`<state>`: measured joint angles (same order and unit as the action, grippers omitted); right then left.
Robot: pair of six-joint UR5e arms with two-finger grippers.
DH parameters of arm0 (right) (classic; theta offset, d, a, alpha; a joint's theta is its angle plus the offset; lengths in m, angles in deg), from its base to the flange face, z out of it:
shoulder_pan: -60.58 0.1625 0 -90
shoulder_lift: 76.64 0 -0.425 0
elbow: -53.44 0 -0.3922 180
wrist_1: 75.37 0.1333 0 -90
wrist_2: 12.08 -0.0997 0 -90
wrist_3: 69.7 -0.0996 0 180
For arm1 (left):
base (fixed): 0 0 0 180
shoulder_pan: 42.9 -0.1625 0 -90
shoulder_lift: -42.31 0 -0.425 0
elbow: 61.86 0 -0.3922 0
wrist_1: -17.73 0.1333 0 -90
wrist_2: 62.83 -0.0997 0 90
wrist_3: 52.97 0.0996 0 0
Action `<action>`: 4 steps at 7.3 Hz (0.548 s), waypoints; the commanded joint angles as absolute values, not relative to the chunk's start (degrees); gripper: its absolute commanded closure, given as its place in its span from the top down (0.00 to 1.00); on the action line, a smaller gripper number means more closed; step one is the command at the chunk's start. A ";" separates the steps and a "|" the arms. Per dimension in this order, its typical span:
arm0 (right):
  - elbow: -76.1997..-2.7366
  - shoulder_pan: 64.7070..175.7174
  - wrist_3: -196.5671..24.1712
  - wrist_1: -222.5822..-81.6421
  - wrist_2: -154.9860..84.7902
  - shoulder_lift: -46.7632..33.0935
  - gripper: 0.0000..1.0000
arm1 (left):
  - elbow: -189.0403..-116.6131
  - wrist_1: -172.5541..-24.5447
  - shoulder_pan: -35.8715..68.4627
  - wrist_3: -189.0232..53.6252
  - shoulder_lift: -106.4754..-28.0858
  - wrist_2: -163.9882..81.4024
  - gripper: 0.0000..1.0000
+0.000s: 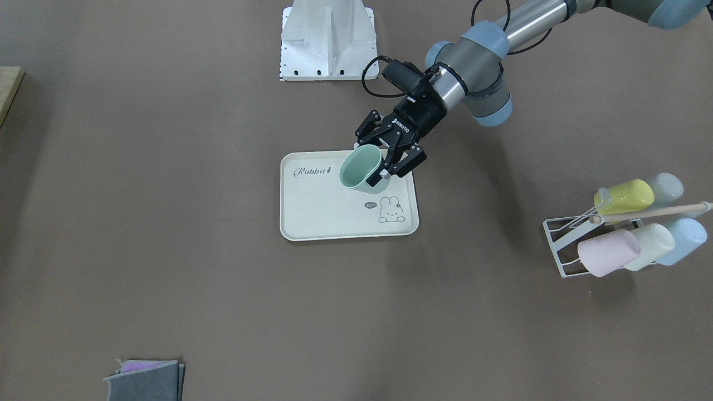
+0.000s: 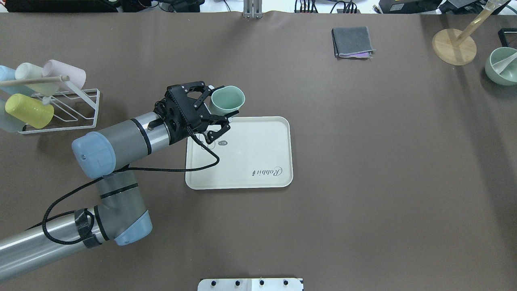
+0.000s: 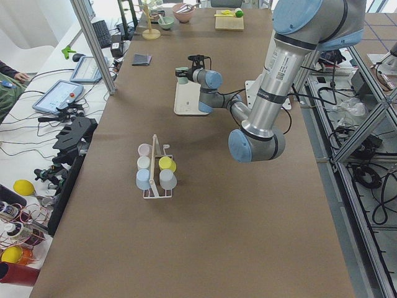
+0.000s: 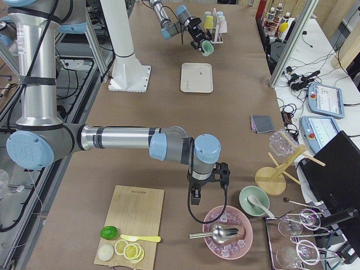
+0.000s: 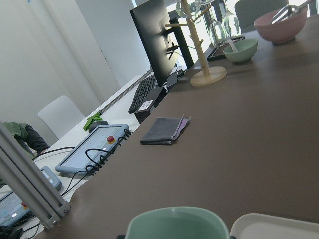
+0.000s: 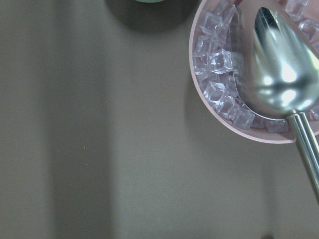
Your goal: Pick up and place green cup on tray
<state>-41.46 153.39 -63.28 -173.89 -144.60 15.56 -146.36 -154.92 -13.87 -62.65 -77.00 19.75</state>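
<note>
While I watch from far away, the left gripper (image 2: 220, 106) has its fingers pinched tight on the green cup (image 1: 361, 169). The cup is tipped on a slant, so I can see into its open mouth. It hangs in the air and touches nothing under it. Below it lies the tray (image 1: 323, 217), and the cup is over the end with the bunny drawing (the end nearer the cup rack). Farther out, a white wire rack (image 1: 555, 249) holds more cups, and a folded grey cloth (image 1: 146, 380) lies well apart from the tray. The right gripper (image 4: 194, 198) is at the other end of the table, just beside a pink bowl (image 6: 264, 138) of ice cubes with a shiny spoon (image 6: 281, 74) in it. Its fingers are spread wide apart.
</note>
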 commanded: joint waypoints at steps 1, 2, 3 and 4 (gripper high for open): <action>-41.40 153.39 -63.28 -170.56 -145.14 16.43 1.00 | -134.86 -169.15 -14.25 -71.21 -79.84 20.93 0.33; -41.13 153.39 -63.28 -170.29 -145.14 16.69 1.00 | -131.94 -173.13 -14.94 -72.47 -80.46 21.72 0.33; -41.13 153.39 -63.28 -170.29 -145.14 16.78 1.00 | -130.69 -176.30 -16.17 -75.35 -80.47 21.64 0.33; -40.87 153.39 -63.28 -170.29 -145.06 16.79 1.00 | -129.63 -177.99 -17.23 -77.56 -80.38 21.55 0.33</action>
